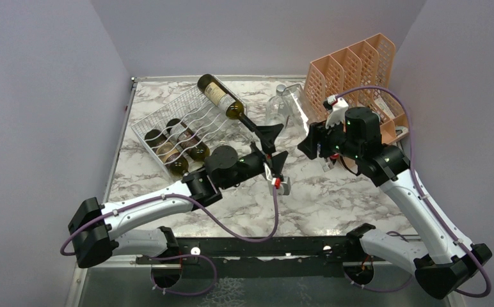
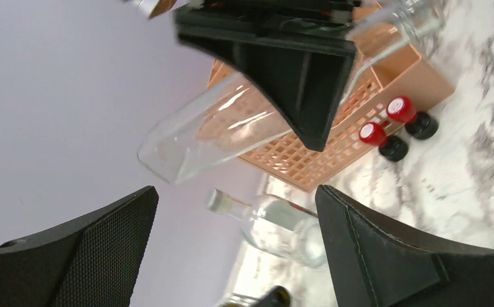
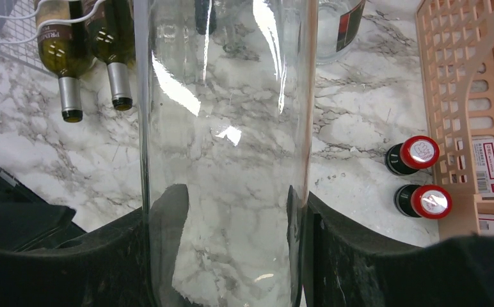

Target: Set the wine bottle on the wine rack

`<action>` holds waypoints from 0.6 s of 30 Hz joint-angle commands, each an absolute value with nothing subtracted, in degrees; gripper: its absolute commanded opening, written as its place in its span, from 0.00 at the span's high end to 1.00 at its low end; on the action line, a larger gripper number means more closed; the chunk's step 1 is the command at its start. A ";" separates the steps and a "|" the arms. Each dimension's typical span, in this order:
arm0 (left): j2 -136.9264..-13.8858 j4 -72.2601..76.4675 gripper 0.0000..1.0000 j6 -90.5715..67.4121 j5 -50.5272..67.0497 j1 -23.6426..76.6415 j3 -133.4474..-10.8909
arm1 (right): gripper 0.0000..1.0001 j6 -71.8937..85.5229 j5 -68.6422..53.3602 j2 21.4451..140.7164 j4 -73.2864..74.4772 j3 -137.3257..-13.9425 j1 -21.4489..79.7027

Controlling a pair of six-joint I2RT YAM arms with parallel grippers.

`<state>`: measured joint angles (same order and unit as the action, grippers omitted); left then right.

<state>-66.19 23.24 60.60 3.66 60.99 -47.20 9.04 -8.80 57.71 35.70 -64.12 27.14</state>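
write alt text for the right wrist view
A clear glass bottle, held by the right gripper, fills the centre above a marble table. Two green bottles lie in the wine rack upper left; a peach file holder and two red-capped bottles sit right.

We look down from above and behind both arm bases over the whole table [image 1: 334,198]. Our wrist views sit close behind the left gripper [image 2: 237,192] and right gripper [image 3: 235,192]; both share the clear bottle [image 3: 225,128] and red caps [image 3: 422,151].
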 commanded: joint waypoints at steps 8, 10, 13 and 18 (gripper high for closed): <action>-54.45 27.43 0.01 5.09 -17.93 61.17 -39.93 | 0.98 10.89 -11.28 59.65 24.57 -61.79 26.92; -52.39 27.05 0.01 2.99 -18.51 61.17 -38.22 | 0.98 11.01 -12.60 60.23 23.83 -61.33 26.98; -49.20 23.10 0.01 0.68 -23.14 61.17 -37.83 | 0.98 11.55 -14.95 61.23 22.13 -61.17 27.19; -43.87 7.55 0.01 -3.88 -33.31 61.17 -45.71 | 0.98 12.50 -17.06 64.07 19.42 -62.89 29.49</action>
<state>-48.18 19.81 3.77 -22.96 61.01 -38.79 11.51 -13.47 62.94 27.05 -60.95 27.53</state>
